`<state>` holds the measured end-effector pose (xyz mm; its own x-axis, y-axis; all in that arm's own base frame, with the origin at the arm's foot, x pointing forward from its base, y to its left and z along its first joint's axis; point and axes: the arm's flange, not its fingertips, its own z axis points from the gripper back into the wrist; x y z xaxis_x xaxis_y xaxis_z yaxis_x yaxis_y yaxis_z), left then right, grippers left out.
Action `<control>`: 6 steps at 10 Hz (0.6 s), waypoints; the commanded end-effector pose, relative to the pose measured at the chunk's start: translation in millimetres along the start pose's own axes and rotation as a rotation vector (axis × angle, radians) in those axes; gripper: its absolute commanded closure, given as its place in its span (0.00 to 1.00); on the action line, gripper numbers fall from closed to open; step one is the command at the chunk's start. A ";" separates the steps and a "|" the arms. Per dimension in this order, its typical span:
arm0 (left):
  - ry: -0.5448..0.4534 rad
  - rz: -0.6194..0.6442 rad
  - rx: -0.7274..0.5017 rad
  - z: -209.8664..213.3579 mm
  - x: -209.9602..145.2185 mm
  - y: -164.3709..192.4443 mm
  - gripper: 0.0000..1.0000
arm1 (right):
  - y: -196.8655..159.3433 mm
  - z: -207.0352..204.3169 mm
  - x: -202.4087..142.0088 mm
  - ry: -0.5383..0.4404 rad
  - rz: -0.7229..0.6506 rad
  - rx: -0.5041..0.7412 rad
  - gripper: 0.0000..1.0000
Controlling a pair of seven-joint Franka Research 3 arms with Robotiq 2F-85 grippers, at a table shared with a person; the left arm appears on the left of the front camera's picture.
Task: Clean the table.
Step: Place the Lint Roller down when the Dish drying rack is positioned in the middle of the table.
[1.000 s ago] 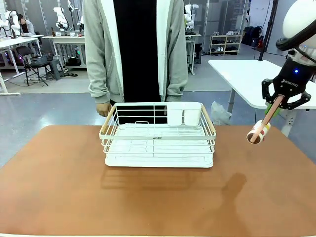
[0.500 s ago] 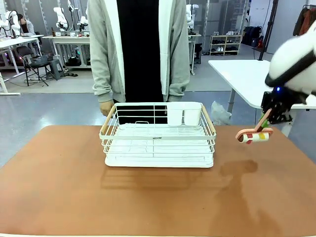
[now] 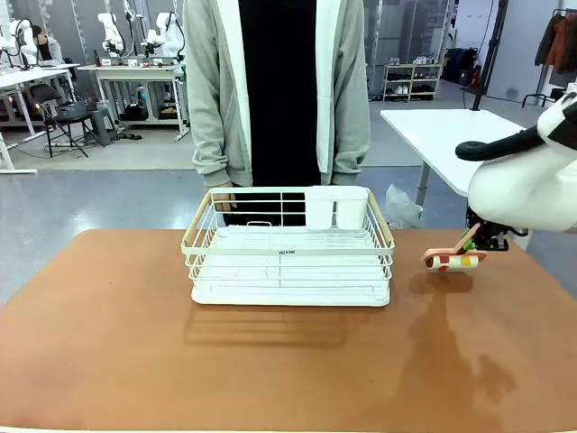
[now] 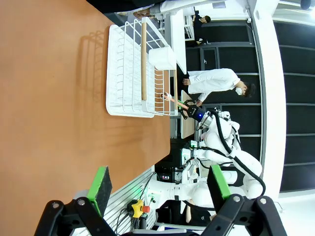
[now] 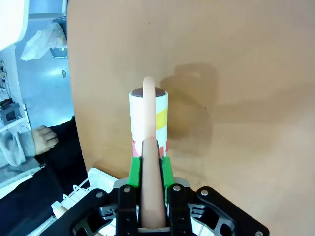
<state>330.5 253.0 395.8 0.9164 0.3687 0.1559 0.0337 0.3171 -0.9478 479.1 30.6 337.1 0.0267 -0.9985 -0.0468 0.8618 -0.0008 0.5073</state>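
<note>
Two green pads (image 5: 134,170) of the right claw (image 5: 150,172) are pressed tight on the pinkish handle of a lint roller (image 3: 453,260), whose white drum with red and yellow print sits at the handle's far end. In the front view the roller lies almost level, just above the reddish-brown bench (image 3: 270,361) at about three o'clock from the white wire dish rack (image 3: 288,262), near the bench's far right edge; its shadow falls close beneath it, but I cannot tell whether the drum touches the top. The left claw (image 4: 160,184) hangs wide apart with nothing between its pads, over the bench's near left part. The rack stands at the bench's twelve o'clock side, with a white cutlery cup (image 3: 335,207) at its back right corner, and a person in a grey open jacket (image 3: 279,90) stands right behind it, one hand (image 3: 221,194) at the rack's far rim. The step in hand looks like setting the roller down on the top to let go of it. To do it well, the drum should lie flat along its whole length, keeping clear of the rack's right wall and the person's hand.
</note>
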 end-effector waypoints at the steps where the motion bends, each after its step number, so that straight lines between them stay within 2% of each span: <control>1: -0.004 -0.014 -0.021 2.1 -1.5 -0.2 0.00 | 9.2 -6.1 -9.7 -0.017 -0.032 -0.009 0.79; 4: -0.004 -0.014 -0.021 2.1 -1.5 -0.2 0.00 | 5.9 -9.1 -9.1 -0.029 -0.039 -0.027 0.79; 6: -0.004 -0.014 -0.021 2.1 -1.5 -0.2 0.00 | 3.9 -6.6 -9.6 -0.042 -0.052 -0.026 0.41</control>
<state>330.5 253.0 395.8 0.9164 0.3686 0.1559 0.0337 0.3171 -0.9478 481.8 26.0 328.7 0.0027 -0.9989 -0.0474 0.8721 -0.0208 0.4888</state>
